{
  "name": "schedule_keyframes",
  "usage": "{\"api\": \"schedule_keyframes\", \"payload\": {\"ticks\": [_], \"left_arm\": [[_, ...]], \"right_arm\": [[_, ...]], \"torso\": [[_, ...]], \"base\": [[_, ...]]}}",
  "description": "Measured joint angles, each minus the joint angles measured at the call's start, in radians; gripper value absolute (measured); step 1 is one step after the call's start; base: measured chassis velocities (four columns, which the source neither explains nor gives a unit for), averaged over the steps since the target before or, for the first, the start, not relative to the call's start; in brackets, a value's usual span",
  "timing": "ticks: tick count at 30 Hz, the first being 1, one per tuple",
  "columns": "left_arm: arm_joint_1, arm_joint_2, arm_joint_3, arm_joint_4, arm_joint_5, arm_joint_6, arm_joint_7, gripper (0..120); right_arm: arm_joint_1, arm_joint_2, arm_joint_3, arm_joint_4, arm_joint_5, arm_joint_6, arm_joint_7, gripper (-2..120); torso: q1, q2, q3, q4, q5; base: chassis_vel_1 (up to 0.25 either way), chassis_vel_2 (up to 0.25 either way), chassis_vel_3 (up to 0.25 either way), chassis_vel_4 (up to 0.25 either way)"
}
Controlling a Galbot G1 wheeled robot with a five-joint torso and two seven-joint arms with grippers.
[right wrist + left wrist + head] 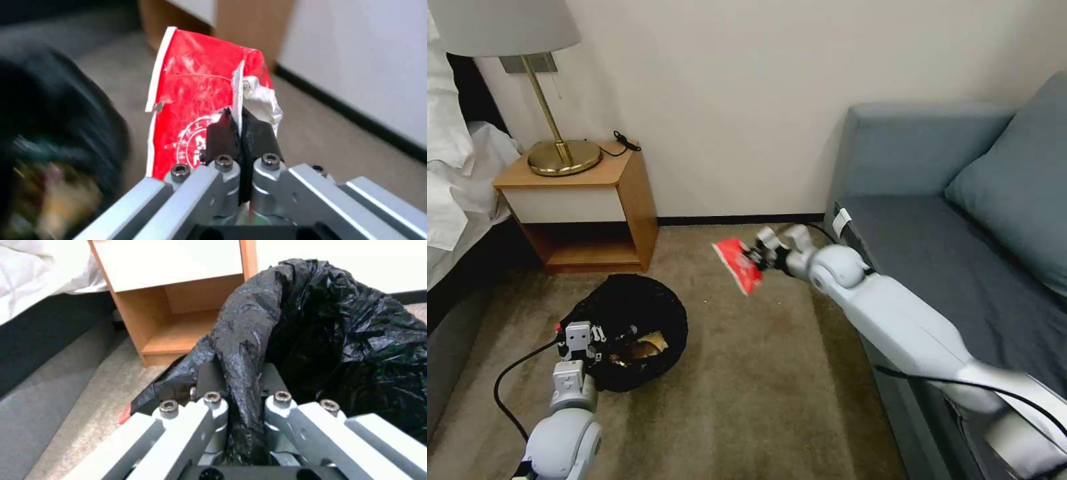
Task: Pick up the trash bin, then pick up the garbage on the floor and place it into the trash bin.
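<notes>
The trash bin with its crinkly black bag is at the lower left over the beige carpet floor. My left gripper is shut on the left rim; the black bag is pinched between its pads. Brownish and gold litter lies inside the bin. My right gripper is up in the air to the right of the bin, shut on a red snack wrapper. The red wrapper is clamped by one edge in my right gripper.
A wooden nightstand with a brass lamp stands behind the bin. A bed is at the left and a blue-grey sofa at the right. A black cable trails from my left arm.
</notes>
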Motion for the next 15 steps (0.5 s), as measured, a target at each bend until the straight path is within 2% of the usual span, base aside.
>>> {"api": "schedule_keyframes", "payload": {"ticks": [1,5,13,15], "left_arm": [[-0.009,-0.003,0.005,0.006,0.0,0.001,0.0,4],[-0.021,-0.006,0.01,0.01,0.0,0.005,-0.003,4],[-0.041,-0.009,0.013,0.007,-0.009,0.015,-0.009,4],[-0.066,-0.009,0.025,0.017,-0.016,0.02,-0.012,4]], "right_arm": [[0.025,0.034,-0.025,-0.011,0.02,0.009,-0.001,0],[0.053,0.081,-0.07,-0.03,0.036,0.013,0.0,0],[0.052,0.124,-0.088,-0.057,0.035,0.016,0.002,0],[0.032,0.156,-0.103,-0.078,0.023,0.022,0.002,0]], "torso": [[0.0,0.0,0.0,0.0,-0.0001],[0.0,0.0,0.0,-0.0002,0.0],[0.0,0.0,0.0,-0.0002,0.0002],[0.0,0.0,0.0,-0.0004,0.0002]], "base": [[0.0,0.0,0.0,0.0],[0.0,0.0,0.0,0.0],[0.0,0.0,0.0,0.0],[0.0,0.0,0.0,0.0]]}}
